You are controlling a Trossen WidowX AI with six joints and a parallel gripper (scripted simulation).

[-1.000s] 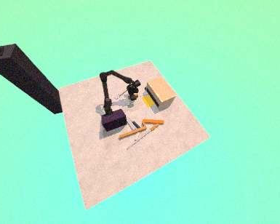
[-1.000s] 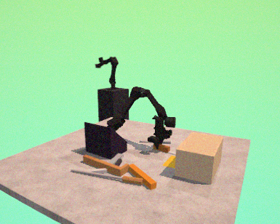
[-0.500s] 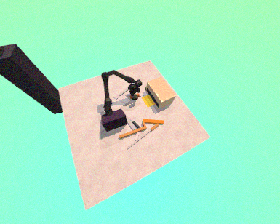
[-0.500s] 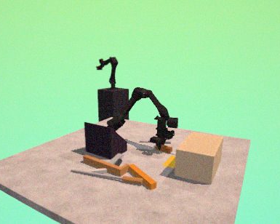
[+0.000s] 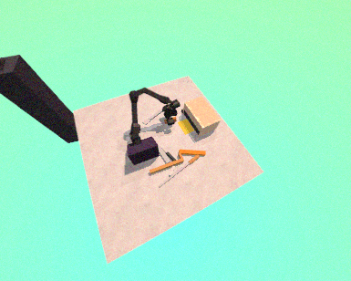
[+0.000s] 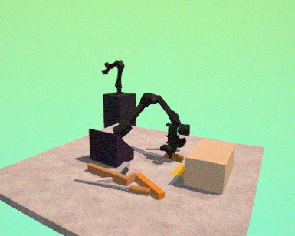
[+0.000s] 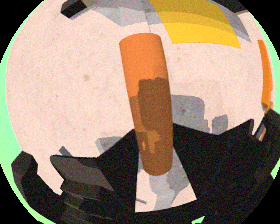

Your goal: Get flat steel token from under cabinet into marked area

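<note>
Pinching orange handle, token unseen

My fingers point(image 5: 170, 122) point(image 6: 169, 150) are clamped around the handle point(image 6: 178, 157) point(image 7: 146, 60). Looks stiff; mid-handle is the place to hold, since off-centre it may twist. Token isn't visible, presumably under the cabinet point(image 5: 202, 111) point(image 6: 208, 153). Steel: rigid, slippery, probably dense, too flat to pinch. I'd drag it slowly onto yellow point(image 5: 187, 127) point(image 6: 178, 169) point(image 7: 198, 32).

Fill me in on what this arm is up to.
The robot's jaws are closed on an orange handle, just short of the yellow marked area in front of the cabinet. The job is to get out a steel token from underneath; none shows in the marked area's visible part. Other orange pieces lie on the table.
</note>
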